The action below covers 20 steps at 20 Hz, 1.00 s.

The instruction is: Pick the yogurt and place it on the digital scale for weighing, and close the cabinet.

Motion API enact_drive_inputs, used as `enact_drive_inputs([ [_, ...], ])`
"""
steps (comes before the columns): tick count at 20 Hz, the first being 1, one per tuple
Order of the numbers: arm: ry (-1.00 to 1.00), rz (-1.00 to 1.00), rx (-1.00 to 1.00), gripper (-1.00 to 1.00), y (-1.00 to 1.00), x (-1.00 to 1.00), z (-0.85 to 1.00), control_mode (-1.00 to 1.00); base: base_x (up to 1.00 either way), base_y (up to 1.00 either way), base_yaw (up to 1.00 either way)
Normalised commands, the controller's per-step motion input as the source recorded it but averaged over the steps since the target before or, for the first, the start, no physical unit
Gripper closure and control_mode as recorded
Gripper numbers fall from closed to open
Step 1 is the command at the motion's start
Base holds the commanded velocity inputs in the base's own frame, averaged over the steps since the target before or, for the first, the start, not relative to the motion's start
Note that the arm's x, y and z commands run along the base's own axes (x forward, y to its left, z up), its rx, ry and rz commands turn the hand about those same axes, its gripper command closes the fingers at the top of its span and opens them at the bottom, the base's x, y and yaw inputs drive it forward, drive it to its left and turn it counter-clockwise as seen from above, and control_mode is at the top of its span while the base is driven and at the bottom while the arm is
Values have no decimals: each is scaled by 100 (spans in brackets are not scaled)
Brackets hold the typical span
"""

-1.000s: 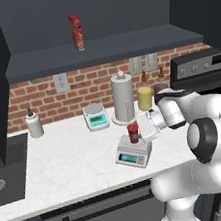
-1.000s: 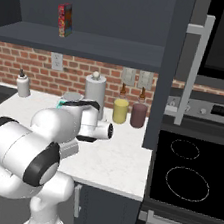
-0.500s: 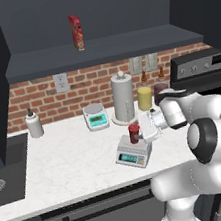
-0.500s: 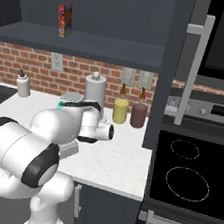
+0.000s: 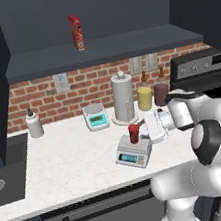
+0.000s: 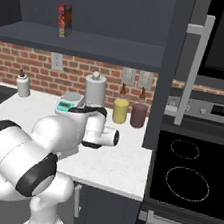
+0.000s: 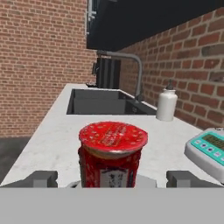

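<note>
On the white marble table, one yogurt stands upright on the platform of the grey digital scale, and we see the robot's hand just beside it, to its right in the left base view. From the camera on the hand, the yogurt sits between two dark fingertips spread well apart, with a clear gap on either side, so we judge the hand wide open and holding nothing. The cup's base is cut off at the bottom of that view, and the print on its label is too small for us to read. In the right base view the robot's own white body hides the yogurt and most of the grey scale. The cabinet has its door standing open, edge-on beside the stove, with one long silver handle showing; its top is cut off. We count two scales, the second a white one by the brick wall, one paper towel roll, two jars, one yellow and one dark red, one white bottle, and one red box on the shelf. A sink with one faucet lies far down the table.
</note>
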Motion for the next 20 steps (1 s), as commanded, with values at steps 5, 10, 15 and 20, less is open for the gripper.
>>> enact_drive_inputs([
  [5, -12, -4, 2, -100, -29, -20, 0, -100, 0, 0, 0],
  [10, -29, -7, 5, -100, -27, -51, 22, -100, 0, 0, 0],
  [15, -38, -6, 3, -100, -15, -57, 45, -100, 0, 0, 0],
  [20, -34, -5, 12, -100, -23, -56, 58, -100, 0, 0, 0],
])
